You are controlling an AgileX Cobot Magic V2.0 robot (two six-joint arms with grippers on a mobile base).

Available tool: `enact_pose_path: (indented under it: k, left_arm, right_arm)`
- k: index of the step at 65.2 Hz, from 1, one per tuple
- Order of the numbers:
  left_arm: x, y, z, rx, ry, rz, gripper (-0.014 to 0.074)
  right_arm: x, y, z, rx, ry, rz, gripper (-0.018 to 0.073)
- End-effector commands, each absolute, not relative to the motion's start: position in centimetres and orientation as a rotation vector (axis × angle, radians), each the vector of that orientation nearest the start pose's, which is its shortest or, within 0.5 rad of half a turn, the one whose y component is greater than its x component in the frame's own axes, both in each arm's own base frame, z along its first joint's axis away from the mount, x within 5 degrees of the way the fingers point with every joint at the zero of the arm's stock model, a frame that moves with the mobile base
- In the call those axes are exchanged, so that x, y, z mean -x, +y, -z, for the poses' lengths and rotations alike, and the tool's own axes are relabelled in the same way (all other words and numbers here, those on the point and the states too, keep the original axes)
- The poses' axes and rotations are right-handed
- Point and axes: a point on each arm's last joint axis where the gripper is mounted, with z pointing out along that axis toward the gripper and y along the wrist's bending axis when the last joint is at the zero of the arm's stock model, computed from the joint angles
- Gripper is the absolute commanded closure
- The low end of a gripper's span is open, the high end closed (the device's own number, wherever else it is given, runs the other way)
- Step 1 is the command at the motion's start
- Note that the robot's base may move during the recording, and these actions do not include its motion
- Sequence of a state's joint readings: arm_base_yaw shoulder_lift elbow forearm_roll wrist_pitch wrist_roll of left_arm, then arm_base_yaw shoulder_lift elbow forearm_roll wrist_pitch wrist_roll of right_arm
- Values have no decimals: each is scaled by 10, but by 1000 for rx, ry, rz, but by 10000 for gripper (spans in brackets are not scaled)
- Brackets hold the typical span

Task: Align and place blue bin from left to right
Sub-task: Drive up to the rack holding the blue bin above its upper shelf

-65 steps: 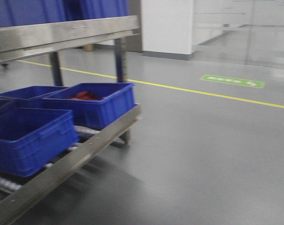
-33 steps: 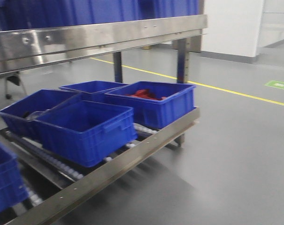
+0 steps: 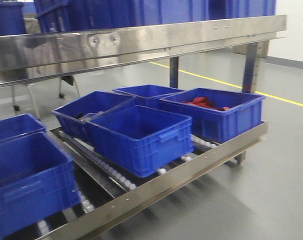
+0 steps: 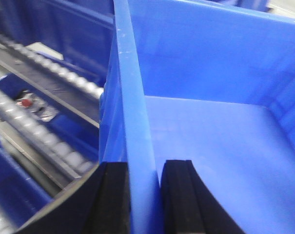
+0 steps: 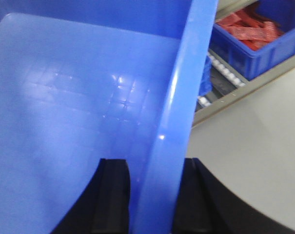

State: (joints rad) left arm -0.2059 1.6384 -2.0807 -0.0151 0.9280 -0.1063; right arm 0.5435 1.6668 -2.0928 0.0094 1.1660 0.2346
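As the wrist cameras show it, I have the blue bin (image 4: 210, 136) held by two opposite walls. The left gripper (image 4: 143, 170) has its flat black fingers (image 4: 113, 195) pinched on one smooth wall, one pad outside and one inside. The right gripper (image 5: 151, 168) clamps the far wall the same way. The bin is glossy moulded plastic, rectangular, with a faint grid pressed into its bottom. Pale rollers (image 4: 54, 73) run past its left side, and beyond its right wall I see the rack's front rail and grey floor (image 5: 254, 146). I cannot tell whether it rests on the rollers or hangs clear of them.

From the front I count six blue bins on the lower level of the brushed steel rack (image 3: 191, 167): two at far left and four clustered toward the right. I cannot say which, if any, is the one in my grip. The rightmost bin (image 3: 226, 122) holds red pieces (image 3: 204, 102). More blue bins stand on the upper shelf (image 3: 141, 40).
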Motion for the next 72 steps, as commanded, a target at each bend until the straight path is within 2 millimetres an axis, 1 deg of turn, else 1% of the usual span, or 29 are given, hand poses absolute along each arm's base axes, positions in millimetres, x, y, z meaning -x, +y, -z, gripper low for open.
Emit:
enact_pose_path:
  k: [1, 72]
  left_arm:
    - [-331, -68, -535, -105, 1815, 198, 707]
    - [-331, -68, -535, -105, 1815, 198, 707]
  right_arm:
    - [-290, 172, -504, 369, 2120, -403, 711]
    - [-290, 172, -504, 369, 2120, -403, 711]
